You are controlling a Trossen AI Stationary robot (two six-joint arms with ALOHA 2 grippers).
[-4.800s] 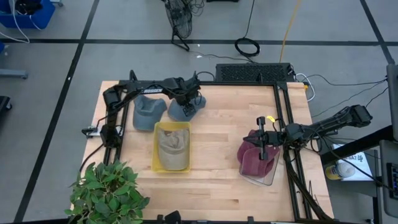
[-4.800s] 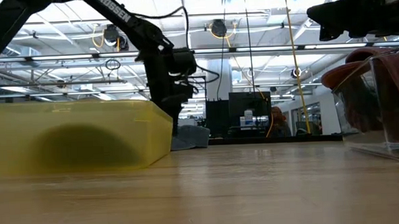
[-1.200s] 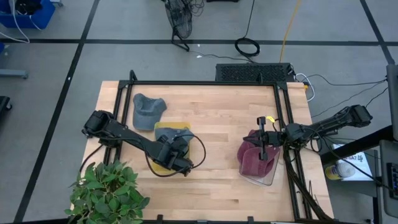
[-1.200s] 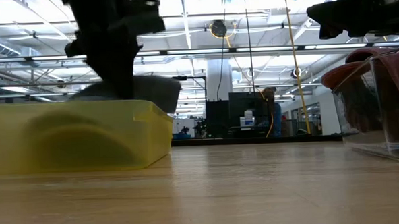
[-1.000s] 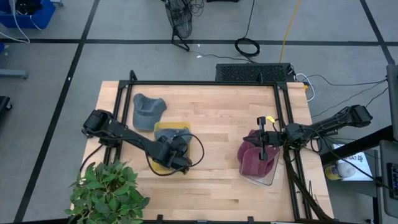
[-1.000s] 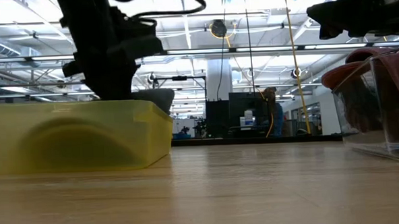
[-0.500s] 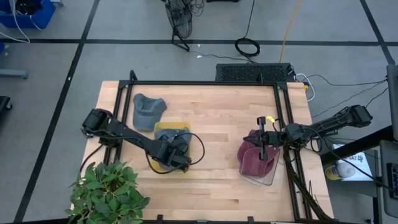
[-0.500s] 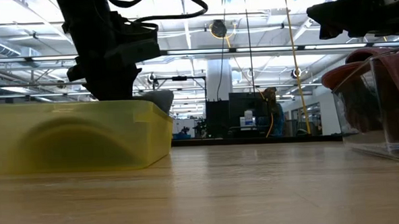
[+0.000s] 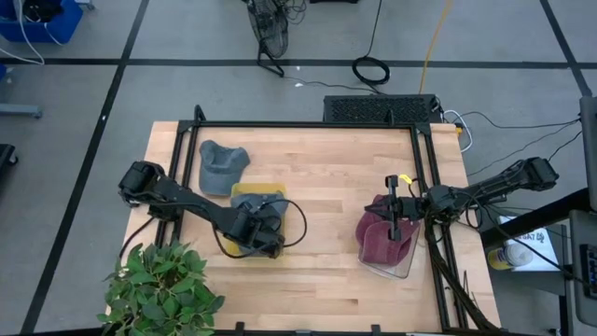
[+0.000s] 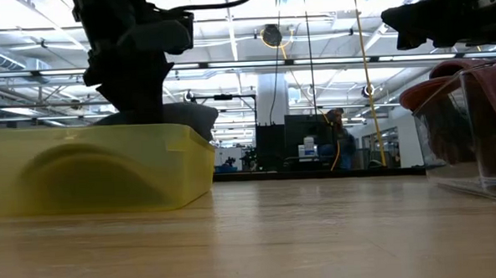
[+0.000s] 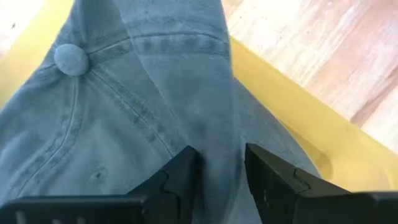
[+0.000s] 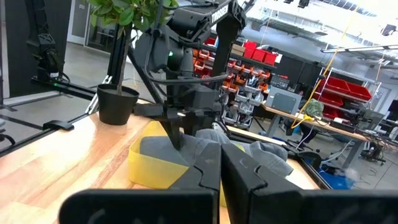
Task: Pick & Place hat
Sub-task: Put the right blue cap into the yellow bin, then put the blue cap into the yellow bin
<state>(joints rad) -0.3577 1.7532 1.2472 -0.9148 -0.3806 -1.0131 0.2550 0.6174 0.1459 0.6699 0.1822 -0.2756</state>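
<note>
Left gripper [image 11: 221, 177] parted its fingers over the blue-grey hat [image 11: 124, 118], which a second earlier it had clamped; the hat lay draped in the yellow bin [image 9: 244, 194], its fabric spilling over the bin's rim, with the fingertips straddling a fold. That loosening suggested the hat was being released and this placement nearly done. A second grey hat [image 9: 220, 165] waited on the table [image 9: 326, 177] beside the bin. Right gripper [image 12: 219, 163] rested shut over the maroon hat [image 9: 382, 238] in the clear bin [image 9: 403, 268].
</note>
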